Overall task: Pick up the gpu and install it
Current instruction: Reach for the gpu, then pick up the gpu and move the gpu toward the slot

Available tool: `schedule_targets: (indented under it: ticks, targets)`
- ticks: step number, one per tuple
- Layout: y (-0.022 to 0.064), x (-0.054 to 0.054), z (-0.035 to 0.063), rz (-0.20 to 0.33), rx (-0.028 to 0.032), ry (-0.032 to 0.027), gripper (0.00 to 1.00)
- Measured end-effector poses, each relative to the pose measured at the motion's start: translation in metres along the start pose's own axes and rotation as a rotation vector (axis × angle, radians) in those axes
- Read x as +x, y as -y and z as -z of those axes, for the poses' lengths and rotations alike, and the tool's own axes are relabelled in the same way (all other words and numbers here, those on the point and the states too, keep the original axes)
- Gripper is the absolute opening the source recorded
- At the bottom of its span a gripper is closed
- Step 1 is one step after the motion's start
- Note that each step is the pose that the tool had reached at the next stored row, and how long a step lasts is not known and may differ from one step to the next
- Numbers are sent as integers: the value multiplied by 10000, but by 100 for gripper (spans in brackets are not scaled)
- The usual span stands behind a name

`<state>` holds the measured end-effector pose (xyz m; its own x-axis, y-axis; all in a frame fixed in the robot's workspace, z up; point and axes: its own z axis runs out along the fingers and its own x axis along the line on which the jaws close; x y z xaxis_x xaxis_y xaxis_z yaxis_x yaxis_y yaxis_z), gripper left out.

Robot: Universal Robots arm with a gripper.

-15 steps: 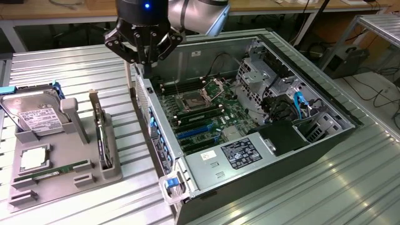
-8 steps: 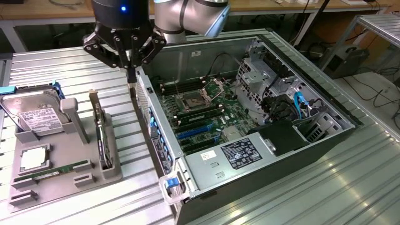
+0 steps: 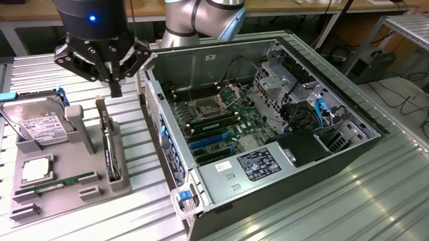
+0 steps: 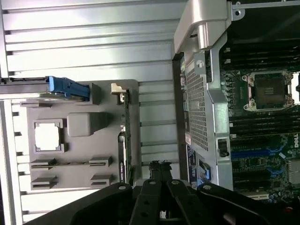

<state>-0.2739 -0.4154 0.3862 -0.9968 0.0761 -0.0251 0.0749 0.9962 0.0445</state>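
The black gripper (image 3: 115, 90) — jaws closed, empty — hangs above the thin gpu (image 3: 105, 133), standing on edge in a matte grey holder (image 3: 119, 165) on a ribbed metal table (image 3: 335, 201).

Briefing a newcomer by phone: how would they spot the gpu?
At the exterior view's left of the open computer case sits a grey parts tray. The gpu stands on edge along the tray's case-side rim, beside the RAM stick and white-labelled hard drive.

Closed claw (image 3: 115, 89) near upright gpu (image 3: 105, 138), grey holder (image 3: 67, 155), open computer case (image 3: 194, 65)
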Motion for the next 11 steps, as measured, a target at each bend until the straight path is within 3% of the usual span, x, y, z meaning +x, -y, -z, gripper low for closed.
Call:
schedule_targets:
  ticks: [7,11]
  targets:
    - [30,330,-120,-2,-1,3,11]
    - [30,331,-121,-1,1,1,11]
